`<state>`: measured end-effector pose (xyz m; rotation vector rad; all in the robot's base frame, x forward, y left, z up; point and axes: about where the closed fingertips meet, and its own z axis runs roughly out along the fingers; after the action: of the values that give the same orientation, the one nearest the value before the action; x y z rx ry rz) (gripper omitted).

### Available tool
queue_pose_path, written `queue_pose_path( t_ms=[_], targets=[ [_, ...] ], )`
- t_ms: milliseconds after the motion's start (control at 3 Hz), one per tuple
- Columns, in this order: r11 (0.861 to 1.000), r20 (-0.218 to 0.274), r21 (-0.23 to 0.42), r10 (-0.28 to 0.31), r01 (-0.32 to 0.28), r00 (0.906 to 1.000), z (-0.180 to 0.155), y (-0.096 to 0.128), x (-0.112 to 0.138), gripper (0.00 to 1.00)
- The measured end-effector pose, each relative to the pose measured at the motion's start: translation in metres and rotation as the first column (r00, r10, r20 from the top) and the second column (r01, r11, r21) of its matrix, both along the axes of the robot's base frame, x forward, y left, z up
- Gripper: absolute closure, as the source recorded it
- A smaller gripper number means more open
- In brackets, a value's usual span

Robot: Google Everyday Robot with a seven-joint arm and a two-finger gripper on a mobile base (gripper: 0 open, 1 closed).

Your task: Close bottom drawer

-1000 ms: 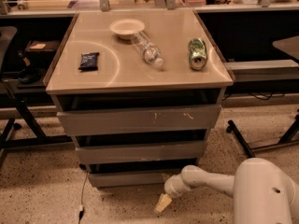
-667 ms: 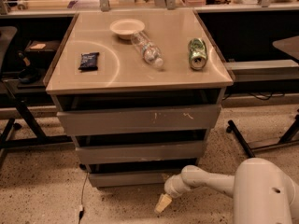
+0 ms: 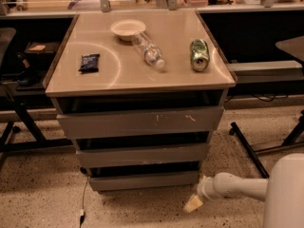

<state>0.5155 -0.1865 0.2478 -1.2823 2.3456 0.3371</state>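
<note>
The bottom drawer [image 3: 142,180] is the lowest, narrowest grey front of the three-drawer cabinet, plain and unmarked, with a dark gap above it. Above it are the middle drawer front [image 3: 141,155] and the widest top front [image 3: 140,122] with orange scratch marks. My gripper [image 3: 192,204] hangs low near the floor, just right of and below the bottom drawer's right end, on the white arm [image 3: 237,186] coming from the lower right. It is apart from the drawer front.
On the cabinet top [image 3: 175,70] lie a white bowl [image 3: 127,28], a clear plastic bottle [image 3: 148,50], a green can [image 3: 199,54] and a dark snack packet [image 3: 89,62]. A black cable [image 3: 83,198] hangs at the cabinet's lower left. Black table legs [image 3: 249,148] stand on the right, a chair frame [image 3: 19,122] on the left.
</note>
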Motion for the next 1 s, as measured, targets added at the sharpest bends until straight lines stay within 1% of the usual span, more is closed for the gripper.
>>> queue_pose_path(
  t_ms=[333,667,1000],
  targets=[
    [0.968,0.032,-0.084,-0.235,0.237,0.9714,0.061,-0.054,0.014,0.0],
    [0.872,0.127,-0.099,-0.467,0.479,0.8753,0.138,-0.081,0.045,0.0],
    [0.81,0.197,-0.081,-0.558,0.581,0.8061,0.181,-0.095,0.058,0.0]
  ],
)
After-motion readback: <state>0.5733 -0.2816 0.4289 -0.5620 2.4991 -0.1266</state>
